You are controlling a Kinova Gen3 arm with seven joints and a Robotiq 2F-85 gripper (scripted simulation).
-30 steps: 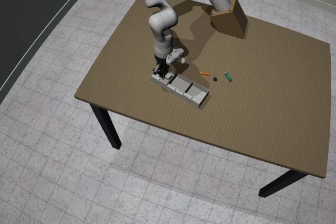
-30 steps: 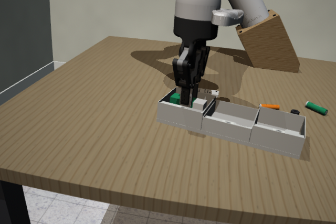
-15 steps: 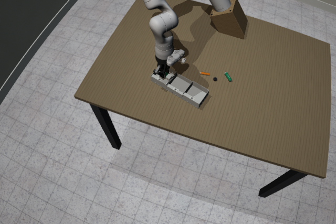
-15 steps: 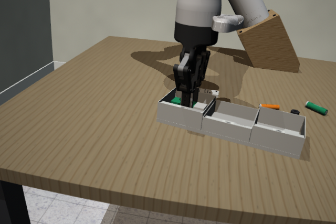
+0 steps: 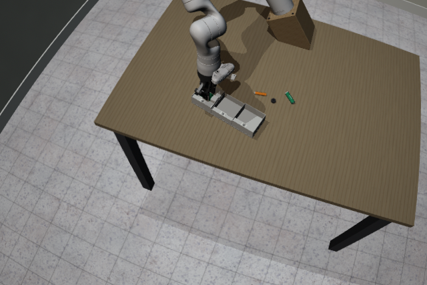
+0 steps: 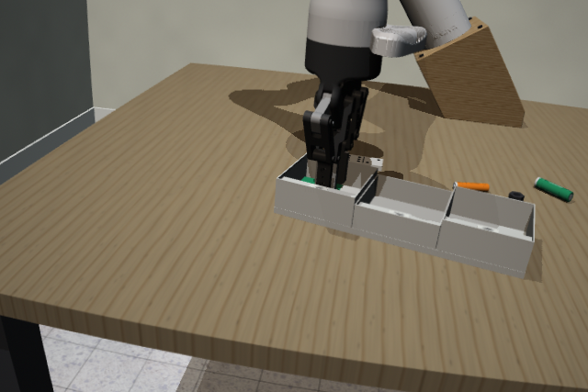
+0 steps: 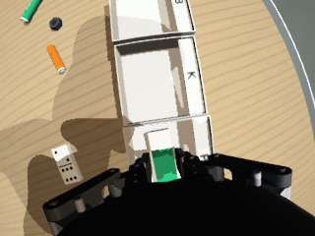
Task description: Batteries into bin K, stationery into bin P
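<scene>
Three bins (image 6: 403, 221) in a row, the nearest under the claw (image 6: 327, 173). One green-and-white block (image 7: 161, 160) sits between its fingers. Beyond it lie one domino (image 7: 65, 161), one orange cylinder (image 7: 55, 58), one black disc (image 7: 55, 24) and one green battery (image 7: 31, 7).
</scene>
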